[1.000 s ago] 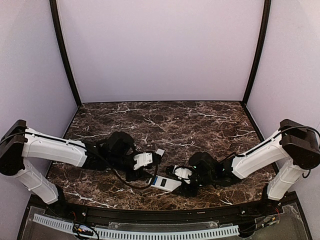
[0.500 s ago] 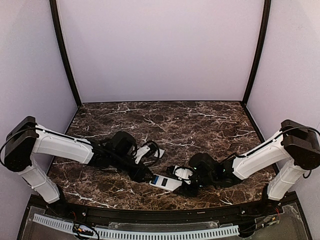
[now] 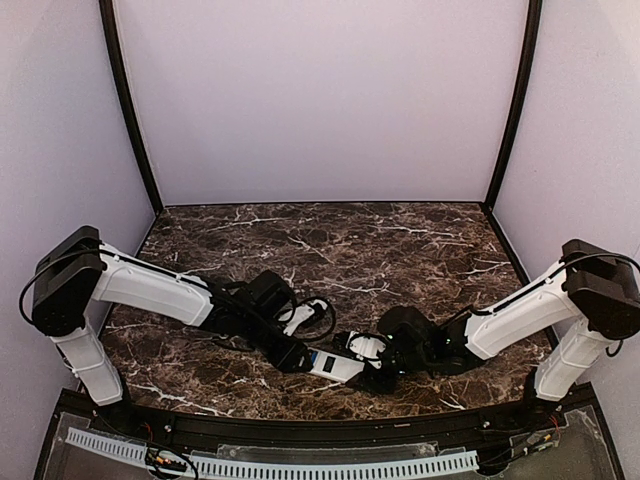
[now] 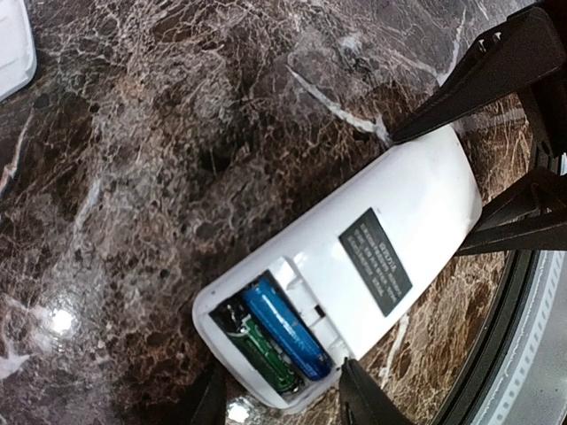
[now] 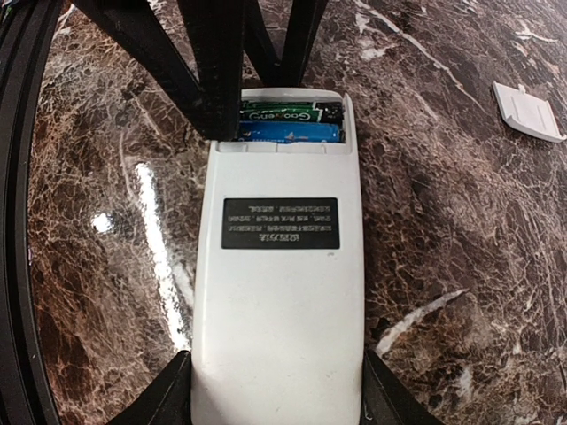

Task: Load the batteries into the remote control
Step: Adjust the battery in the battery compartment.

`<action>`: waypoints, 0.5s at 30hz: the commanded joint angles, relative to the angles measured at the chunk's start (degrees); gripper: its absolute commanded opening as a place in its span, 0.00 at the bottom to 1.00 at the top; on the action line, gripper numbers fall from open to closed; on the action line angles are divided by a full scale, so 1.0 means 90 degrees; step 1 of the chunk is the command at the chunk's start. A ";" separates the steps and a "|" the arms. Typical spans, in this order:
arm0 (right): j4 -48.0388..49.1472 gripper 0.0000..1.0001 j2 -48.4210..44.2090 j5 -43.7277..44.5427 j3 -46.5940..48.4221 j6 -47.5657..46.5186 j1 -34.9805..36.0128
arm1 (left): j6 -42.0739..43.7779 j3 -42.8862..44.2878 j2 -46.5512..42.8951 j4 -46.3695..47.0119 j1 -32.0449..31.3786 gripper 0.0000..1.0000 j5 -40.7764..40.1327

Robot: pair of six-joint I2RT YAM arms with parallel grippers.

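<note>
Nearly there: the left gripper (image 4: 282, 403), jaws apart, straddles the open end of the remote control (image 4: 390, 239), both batteries (image 4: 285, 329) seated inside. It lies face-down on the table (image 4: 133, 133), clamped by the right gripper (image 5: 276, 398). The cover (image 5: 529, 111) lies loose, apparently yet to be fitted.

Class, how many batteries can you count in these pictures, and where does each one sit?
2. A blue battery and a green battery lie side by side in the open back of the remote control. More could be hidden from view.
</note>
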 commanded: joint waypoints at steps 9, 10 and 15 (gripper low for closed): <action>-0.0119 0.00 -0.0089 0.0309 -0.0120 0.0104 0.0009 | 0.0029 0.0309 0.0316 -0.0605 -0.0046 0.35 -0.0340; -0.0124 0.00 -0.0096 0.0304 -0.0116 0.0104 0.0010 | 0.0014 0.0324 0.0352 -0.0624 -0.0045 0.35 -0.0346; -0.0117 0.00 -0.0110 0.0320 -0.0130 0.0104 0.0005 | -0.0039 0.0560 0.0498 -0.0915 -0.0056 0.34 -0.0470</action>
